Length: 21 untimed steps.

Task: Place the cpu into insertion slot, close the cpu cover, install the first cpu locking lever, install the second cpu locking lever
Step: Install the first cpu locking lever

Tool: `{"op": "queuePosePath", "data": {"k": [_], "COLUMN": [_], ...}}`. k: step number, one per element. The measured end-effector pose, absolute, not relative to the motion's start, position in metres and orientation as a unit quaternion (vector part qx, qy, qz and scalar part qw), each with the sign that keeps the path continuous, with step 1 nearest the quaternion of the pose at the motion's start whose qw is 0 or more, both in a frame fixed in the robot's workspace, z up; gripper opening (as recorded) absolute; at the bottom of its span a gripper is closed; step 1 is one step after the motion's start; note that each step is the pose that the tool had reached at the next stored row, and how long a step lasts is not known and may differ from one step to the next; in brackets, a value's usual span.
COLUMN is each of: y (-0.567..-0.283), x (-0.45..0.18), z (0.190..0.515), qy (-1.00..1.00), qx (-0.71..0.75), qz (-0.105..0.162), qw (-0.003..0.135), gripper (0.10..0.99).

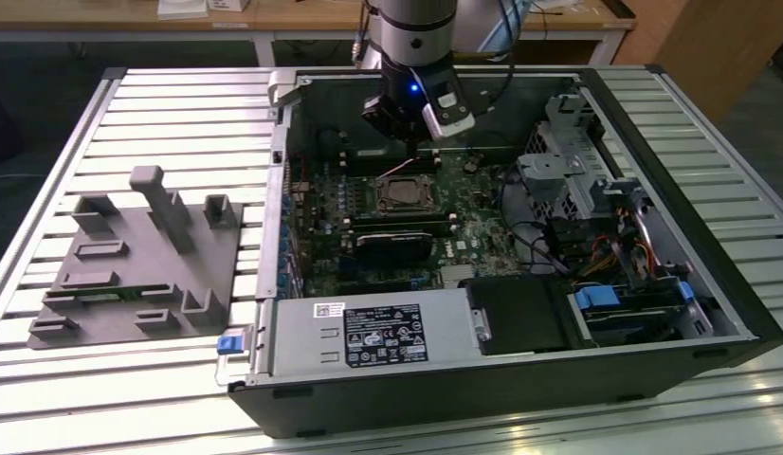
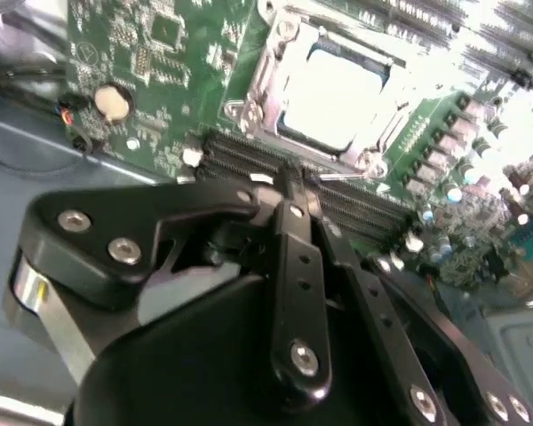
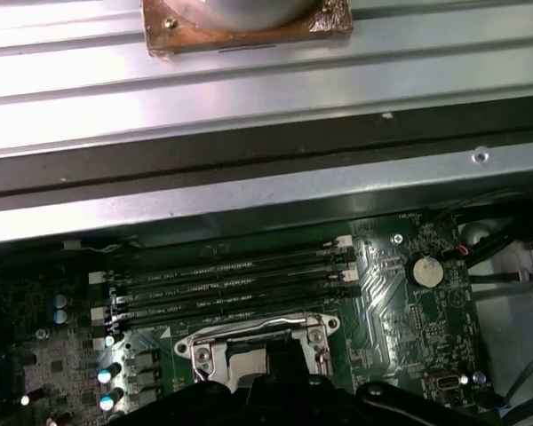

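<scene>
CPU point(image 2: 333, 89): seated in insertion slot point(image 1: 405, 194) on the mobo, dull silver top up, glaring bright in the second wrist view.

1. Slatted metal table point(image 1: 152, 114) carries everything.
2. Open PC case point(image 1: 493, 398) lies on its side on the table. Grey plastic fixture point(image 1: 138, 261) sits beside it, toward the exterior view's left.
3. Green mobo point(image 3: 400, 311) is mounted on the case floor, w/ PSU point(image 1: 366, 334) along the near wall.
4. My arm point(image 1: 410, 28) reaches down into the case. My gripper point(image 2: 289, 185) hangs over the memory slots point(image 3: 231, 284), just beside the insertion slot. Fingers point(image 2: 293, 231) are pressed together.
5. Memory slots: four, parallel, betw. the insertion slot and the case wall.
6. CPU cover point(image 3: 249, 327) lies flat around the chip; the chip's top shows thru its window.
7. Coin cell point(image 3: 424, 271) sits on the mobo, apart from the insertion slot.
</scene>
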<state>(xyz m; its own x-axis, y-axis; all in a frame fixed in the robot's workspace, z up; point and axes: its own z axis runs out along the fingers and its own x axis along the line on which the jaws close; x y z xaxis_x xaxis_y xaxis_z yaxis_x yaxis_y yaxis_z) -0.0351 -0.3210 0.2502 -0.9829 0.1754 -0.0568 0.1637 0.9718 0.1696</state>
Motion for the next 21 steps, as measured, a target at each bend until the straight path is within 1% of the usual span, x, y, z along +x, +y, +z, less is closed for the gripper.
{"op": "queuePosePath", "data": {"k": [10,17,21], "y": [-0.317,-0.313,-0.312], "x": [-0.035,-0.035,-0.035], "z": [0.248,0.241,0.24], "qy": [0.992,0.993,0.993], "qx": [0.085,0.085,0.085], "qz": [0.081,0.067,0.071], "qw": [0.036,0.037,0.037], "gripper": [0.106,0.106,0.106]}}
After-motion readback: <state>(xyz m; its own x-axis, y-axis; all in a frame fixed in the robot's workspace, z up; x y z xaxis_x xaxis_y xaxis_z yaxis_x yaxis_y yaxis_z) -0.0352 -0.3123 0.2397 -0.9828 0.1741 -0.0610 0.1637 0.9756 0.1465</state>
